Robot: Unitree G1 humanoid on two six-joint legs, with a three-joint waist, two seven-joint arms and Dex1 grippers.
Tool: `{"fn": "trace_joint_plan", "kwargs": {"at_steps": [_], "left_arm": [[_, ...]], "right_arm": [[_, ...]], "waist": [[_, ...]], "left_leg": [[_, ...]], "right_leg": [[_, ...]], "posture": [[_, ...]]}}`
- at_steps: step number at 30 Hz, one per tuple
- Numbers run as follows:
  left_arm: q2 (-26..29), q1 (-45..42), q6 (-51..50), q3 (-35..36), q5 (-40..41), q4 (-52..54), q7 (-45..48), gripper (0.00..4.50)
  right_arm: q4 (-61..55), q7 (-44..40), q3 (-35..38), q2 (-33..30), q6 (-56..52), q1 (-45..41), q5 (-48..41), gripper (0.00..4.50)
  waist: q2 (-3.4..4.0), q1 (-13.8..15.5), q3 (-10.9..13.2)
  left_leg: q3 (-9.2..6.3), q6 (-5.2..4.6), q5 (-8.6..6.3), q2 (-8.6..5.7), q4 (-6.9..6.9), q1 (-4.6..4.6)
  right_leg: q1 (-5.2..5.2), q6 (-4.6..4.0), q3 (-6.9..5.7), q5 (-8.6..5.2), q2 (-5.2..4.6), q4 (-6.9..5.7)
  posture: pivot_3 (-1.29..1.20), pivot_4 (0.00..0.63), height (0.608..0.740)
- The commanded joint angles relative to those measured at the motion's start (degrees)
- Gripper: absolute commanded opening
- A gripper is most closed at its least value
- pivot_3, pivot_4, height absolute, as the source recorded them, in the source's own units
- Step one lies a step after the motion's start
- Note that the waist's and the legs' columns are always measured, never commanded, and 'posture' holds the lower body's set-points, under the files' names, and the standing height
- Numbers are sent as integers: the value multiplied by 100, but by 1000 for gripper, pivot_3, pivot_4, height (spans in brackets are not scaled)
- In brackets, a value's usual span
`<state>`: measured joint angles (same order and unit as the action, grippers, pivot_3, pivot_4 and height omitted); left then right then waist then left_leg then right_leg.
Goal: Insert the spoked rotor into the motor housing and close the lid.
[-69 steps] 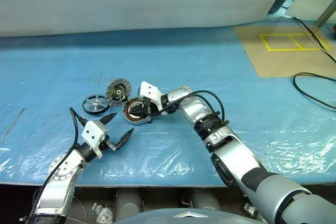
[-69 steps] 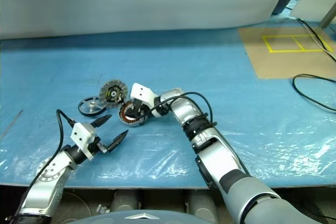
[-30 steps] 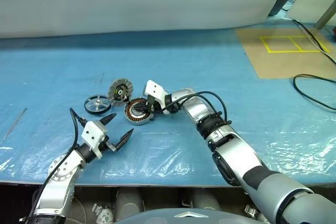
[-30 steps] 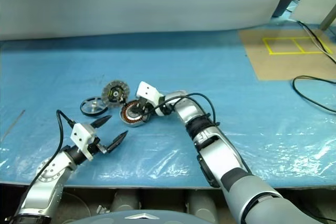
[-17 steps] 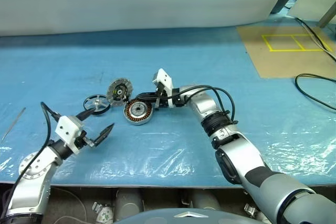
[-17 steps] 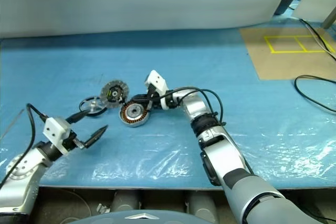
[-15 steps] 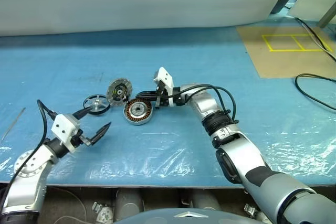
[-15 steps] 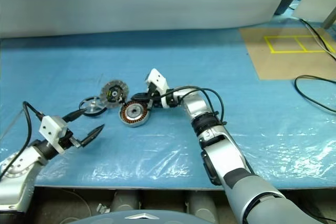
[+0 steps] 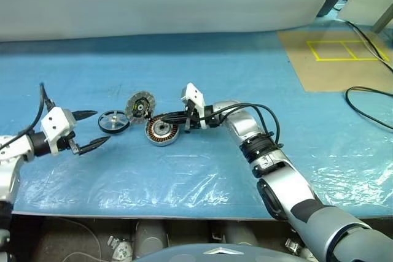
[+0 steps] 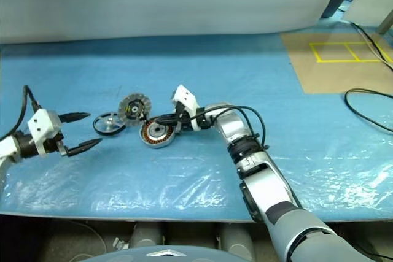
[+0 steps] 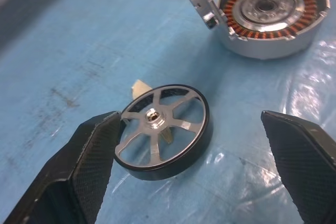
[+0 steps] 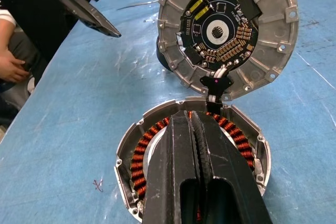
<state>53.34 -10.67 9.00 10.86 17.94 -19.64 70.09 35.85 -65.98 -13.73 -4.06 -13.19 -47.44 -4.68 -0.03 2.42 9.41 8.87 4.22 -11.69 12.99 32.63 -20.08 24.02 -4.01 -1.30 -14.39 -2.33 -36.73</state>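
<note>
Left gripper [image 9: 86, 130] wide open, aimed at spoked rotor [image 9: 113, 121]; rotor flat on blue sheet just ahead, nearer one fingertip [image 11: 97, 145].

Right gripper [image 12: 194, 145] closed, empty, resting over motor housing [image 9: 162, 131]; hinged lid [image 9: 139, 105] upright just beyond.

Risk: off-centre closure nudges rotor away. Risk: right fingers obstruct insertion, housing shifts.

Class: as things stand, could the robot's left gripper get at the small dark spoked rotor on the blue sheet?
Probably yes. The left gripper is open, its black fingers either side of the dark spoked rotor, which lies flat with nothing between.
</note>
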Motion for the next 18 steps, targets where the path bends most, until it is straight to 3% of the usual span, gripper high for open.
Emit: {"fn": "trace_joint_plan", "kwargs": {"at_steps": [1, 5, 8, 11, 18], "left_arm": [[239, -613, 6, -229, -161, -545, 526, 4500], [323, -1458, -375, -626, -344, -1257, 1144, 4500], [272, -2085, -462, -859, -559, -1838, 1410, 3916], [223, -2585, -300, -1118, -916, -2316, 1484, 2925], [27, -3497, 516, -1478, -1483, -3310, 1562, 2925]], "right_arm": [[-331, 7, -41, 6, -61, 50, -100, 46], [-447, 39, -72, -23, -141, 136, -93, 46], [-541, 87, -86, -11, -200, 193, -107, 0], [-825, 80, -108, -45, -372, 315, -169, 0], [-1633, 163, -40, -217, -756, 559, -387, 0]], "waist": [[0, 8, 0], [-2, 10, 0], [-2, 6, 0], [-3, 13, -1], [-8, 35, 1]], "left_leg": [[-1, 0, 0, 1, -2, 0], [-6, 2, 1, -1, -2, -1], [-8, 4, 1, -4, -2, -2], [-10, 5, 1, -5, -6, -2], [-23, 7, 1, -10, -15, -11]], "right_leg": [[0, 1, 0, 1, 0, 0], [0, 17, -3, 10, 1, -3], [0, 19, -2, 12, -1, -3], [-1, 20, -2, 12, -2, -1], [-1, 26, -9, 16, -2, 1]], "posture": [[0, 150, 740], [0, 150, 740], [0, 150, 740], [0, 150, 740], [0, 150, 740]]}}
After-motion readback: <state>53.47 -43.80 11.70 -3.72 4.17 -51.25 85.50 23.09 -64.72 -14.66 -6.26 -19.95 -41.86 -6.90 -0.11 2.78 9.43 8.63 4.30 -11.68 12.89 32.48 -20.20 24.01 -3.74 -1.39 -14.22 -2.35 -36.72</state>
